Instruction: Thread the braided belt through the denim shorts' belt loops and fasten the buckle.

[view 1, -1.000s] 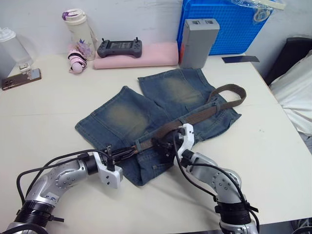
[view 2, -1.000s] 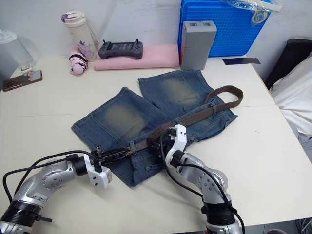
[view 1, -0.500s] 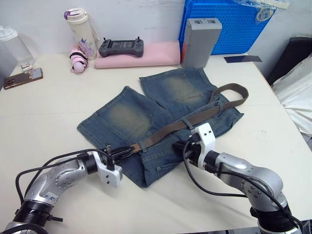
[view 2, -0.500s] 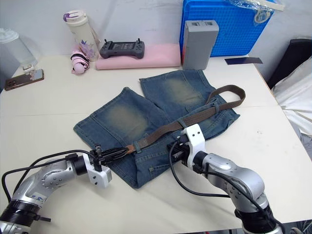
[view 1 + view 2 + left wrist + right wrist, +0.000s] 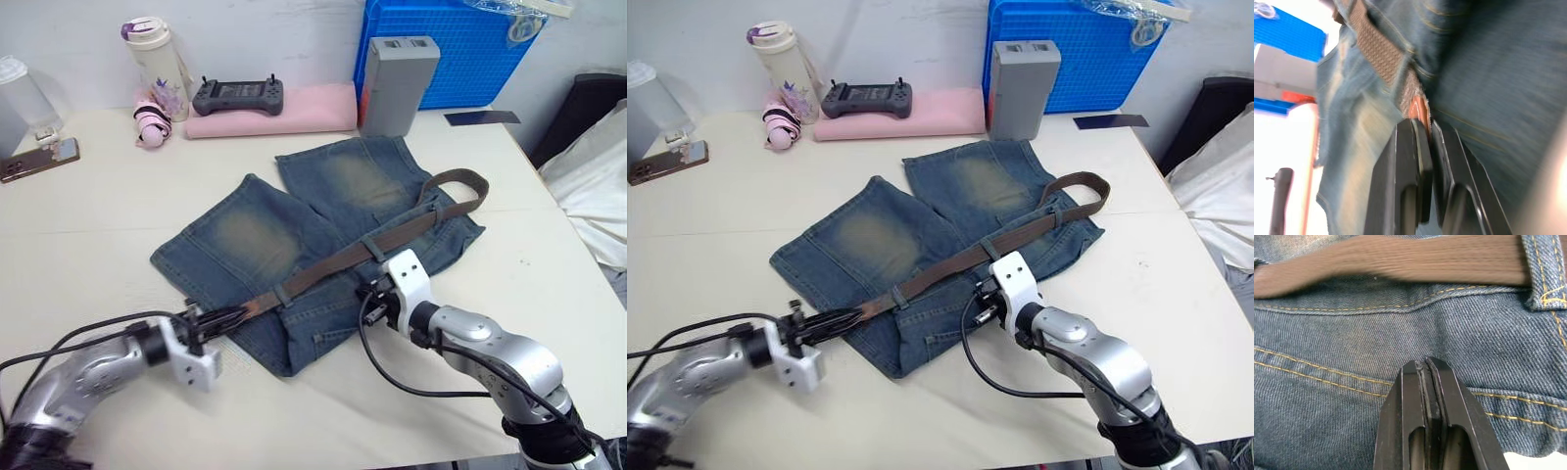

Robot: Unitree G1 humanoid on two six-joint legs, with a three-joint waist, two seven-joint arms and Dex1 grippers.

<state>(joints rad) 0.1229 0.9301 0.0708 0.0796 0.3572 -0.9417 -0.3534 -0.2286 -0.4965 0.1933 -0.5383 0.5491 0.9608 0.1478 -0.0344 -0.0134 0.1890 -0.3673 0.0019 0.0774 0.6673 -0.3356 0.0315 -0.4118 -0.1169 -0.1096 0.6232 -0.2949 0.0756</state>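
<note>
The faded denim shorts (image 5: 255,230) lie flat on the table, waistband toward me. The braided belt (image 5: 333,262) runs along the waistband under three belt loops (image 5: 373,246) and curls round at the far right end (image 5: 470,181). My left gripper (image 5: 233,314) is shut on the belt's tan leather tip (image 5: 1418,106) at the shorts' left waist corner. My right gripper (image 5: 368,297) is shut on a pinch of the denim (image 5: 1425,363) just below the belt, near a loop (image 5: 1542,269). The buckle is hidden.
At the back stand a blue crate (image 5: 441,49), a grey box (image 5: 397,69), a pink folded cloth (image 5: 284,110) with a controller (image 5: 238,95) on it, and a bottle (image 5: 157,54). A phone (image 5: 29,162) lies far left. White fabric (image 5: 588,186) hangs past the table's right edge.
My left gripper has drawn back to the left with the belt tip. My right gripper left the belt's middle and shifted right onto the denim below it.
</note>
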